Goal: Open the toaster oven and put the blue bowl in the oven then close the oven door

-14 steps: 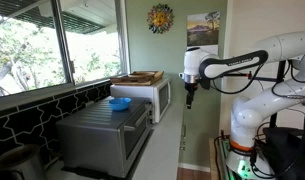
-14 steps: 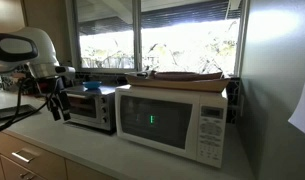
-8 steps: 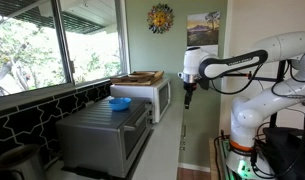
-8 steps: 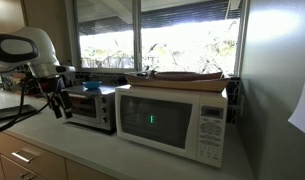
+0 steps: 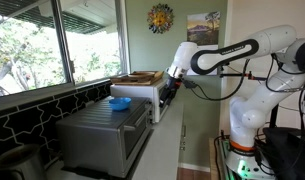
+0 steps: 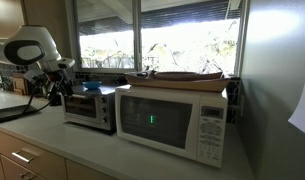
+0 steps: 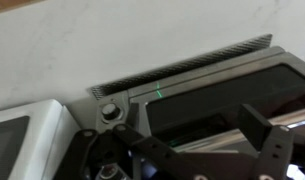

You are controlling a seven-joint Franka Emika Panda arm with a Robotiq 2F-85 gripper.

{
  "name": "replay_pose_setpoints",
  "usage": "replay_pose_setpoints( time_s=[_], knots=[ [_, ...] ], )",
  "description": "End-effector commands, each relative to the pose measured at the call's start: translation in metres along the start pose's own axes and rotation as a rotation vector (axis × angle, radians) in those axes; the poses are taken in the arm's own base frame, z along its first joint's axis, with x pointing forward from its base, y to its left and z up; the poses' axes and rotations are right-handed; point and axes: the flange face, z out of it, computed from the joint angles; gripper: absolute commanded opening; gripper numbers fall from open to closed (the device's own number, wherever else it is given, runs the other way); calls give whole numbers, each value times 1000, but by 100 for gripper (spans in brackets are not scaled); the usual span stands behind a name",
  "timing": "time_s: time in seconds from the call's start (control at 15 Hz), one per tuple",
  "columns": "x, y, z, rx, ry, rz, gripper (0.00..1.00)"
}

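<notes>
The blue bowl (image 5: pixel 119 103) sits on the ribbed top of the toaster oven (image 5: pixel 97 135), near the middle; the oven door (image 7: pixel 227 92) is shut, its dark glass filling much of the wrist view; the gripper (image 5: pixel 167 96) hangs in the air before the oven's front, holding nothing; its fingers (image 7: pixel 258 126) stand spread apart; a wooden tray (image 6: pixel 187 75) lies on the microwave.

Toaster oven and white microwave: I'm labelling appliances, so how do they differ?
The toaster oven is grey metal; the microwave is white. The toaster oven carries the blue bowl; the microwave carries a wooden tray. Both stand closed on the counter.
</notes>
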Motion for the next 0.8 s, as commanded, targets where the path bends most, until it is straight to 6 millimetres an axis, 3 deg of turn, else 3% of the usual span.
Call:
replay_pose_setpoints(
  time_s=[0.0, 0.33, 0.73],
  knots=[
    [25, -23, 21, 117, 20, 111, 100],
    [39, -20, 47, 189, -1, 226, 100],
    [44, -16, 58, 244, -2, 284, 100]
  ],
)
